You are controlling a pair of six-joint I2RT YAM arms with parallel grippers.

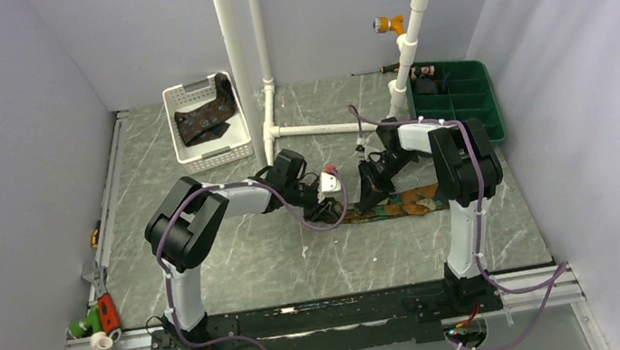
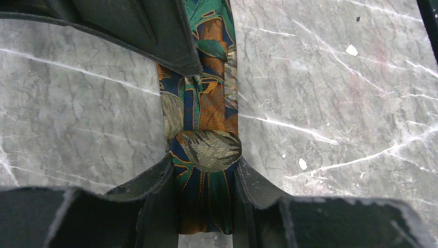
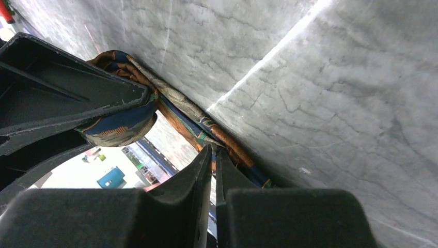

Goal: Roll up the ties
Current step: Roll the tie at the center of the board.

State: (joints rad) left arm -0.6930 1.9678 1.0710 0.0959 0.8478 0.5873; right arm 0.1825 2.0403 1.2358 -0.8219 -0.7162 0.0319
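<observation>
The orange and teal tie (image 1: 411, 204) lies flat along the table, right of centre. Its left end is turned into a small roll (image 2: 209, 150). My left gripper (image 2: 205, 165) is shut on that roll from both sides; in the top view it (image 1: 334, 197) sits at the tie's left end. My right gripper (image 3: 213, 151) is almost fully shut, its tips pinching the tie's (image 3: 181, 111) edge just beyond the roll (image 3: 121, 129). In the top view it (image 1: 371, 196) stands close to the left one. A second dark tie (image 1: 205, 121) lies in the white basket (image 1: 185, 90).
A white pipe frame (image 1: 318, 128) stands behind the grippers. A green compartment tray (image 1: 460, 99) sits at the back right. Tools with red and green handles (image 1: 102, 316) lie off the table's left front corner. Purple cables run along both arms.
</observation>
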